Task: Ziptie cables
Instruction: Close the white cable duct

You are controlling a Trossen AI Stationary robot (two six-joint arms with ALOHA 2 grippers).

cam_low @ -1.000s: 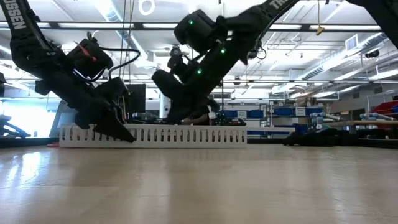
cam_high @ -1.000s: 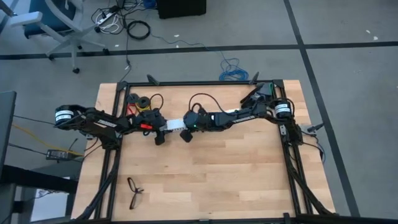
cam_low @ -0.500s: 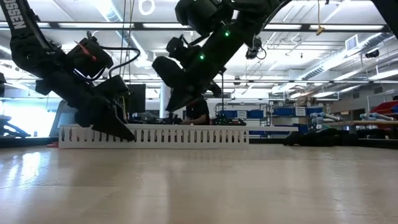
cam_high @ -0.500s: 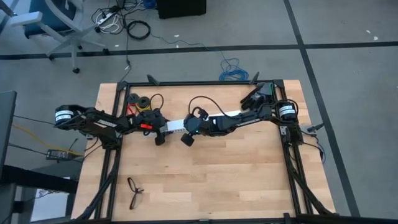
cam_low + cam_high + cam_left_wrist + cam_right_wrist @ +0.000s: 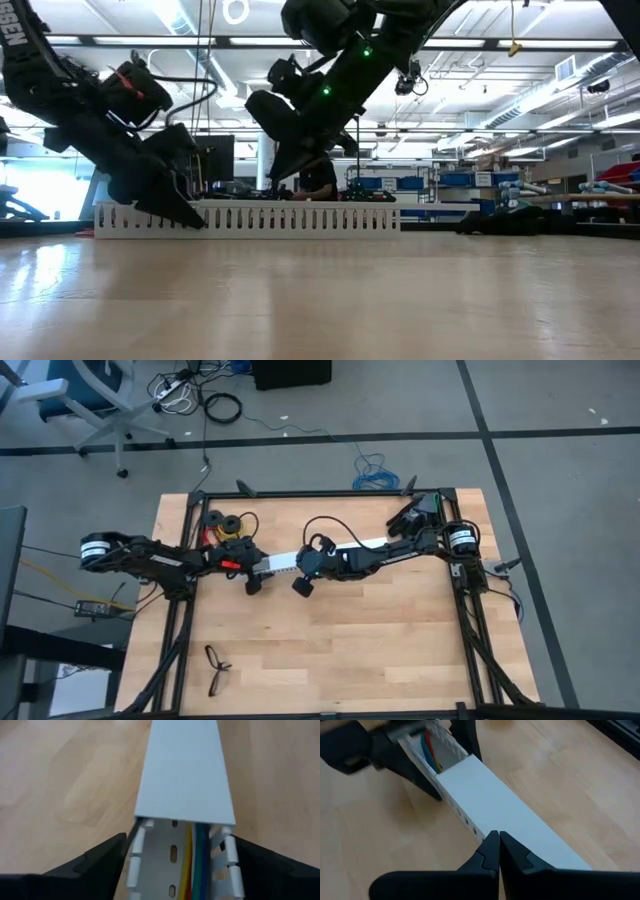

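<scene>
The cables [image 5: 192,862] are blue, green and yellow wires lying lengthwise inside a white slotted rail [image 5: 300,217] on the table. A plain white cover [image 5: 182,775] closes the rail's farther part. My left gripper [image 5: 180,852] is open at the rail's uncovered end, one finger on either side of it; I cannot tell whether they touch its walls. My right gripper [image 5: 498,842] is shut and hangs just above the cover [image 5: 495,800], clear of it in the low view [image 5: 275,172]. The ziptie is out of view.
A red and yellow wire with black spools [image 5: 225,520] lies at the far left behind the left arm. A pair of glasses [image 5: 215,668] sits near the front left corner. A black frame [image 5: 330,492] borders the wooden table.
My right gripper, still shut, has lifted off the top of the white rail and rolled a little; it now hangs above it. The rail has stayed where it was.
</scene>
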